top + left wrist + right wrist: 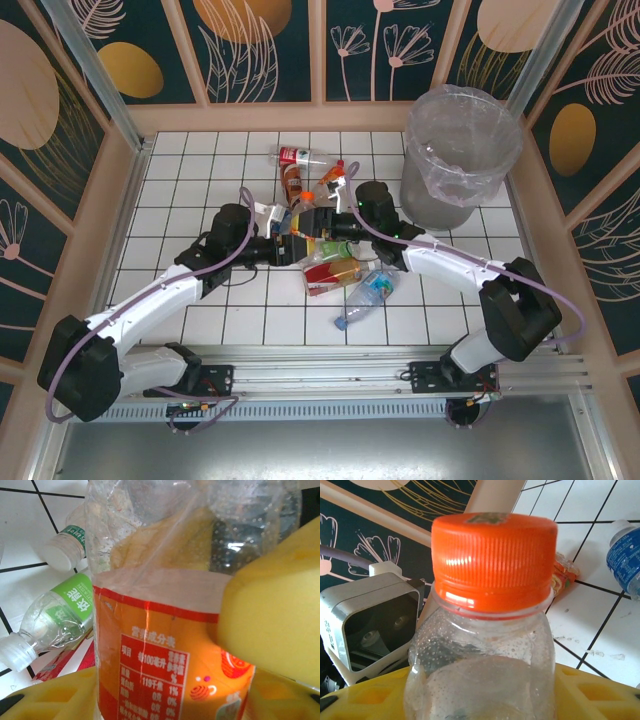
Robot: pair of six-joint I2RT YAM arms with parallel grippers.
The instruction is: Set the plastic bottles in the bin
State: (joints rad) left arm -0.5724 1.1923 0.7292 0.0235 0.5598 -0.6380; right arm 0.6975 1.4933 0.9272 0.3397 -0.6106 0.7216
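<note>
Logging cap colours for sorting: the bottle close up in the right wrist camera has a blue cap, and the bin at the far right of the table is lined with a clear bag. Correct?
Not quite. The cap of that bottle is orange, not blue, as the right wrist view shows. The rest holds: the bin at the far right of the table is lined with a clear bag.

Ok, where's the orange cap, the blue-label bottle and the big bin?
orange cap [494, 562]: right wrist view, on its ribbed side.
blue-label bottle [625, 560]: right wrist view, on the blue label.
bin [432, 203]: top external view, on its grey outer wall.
</note>
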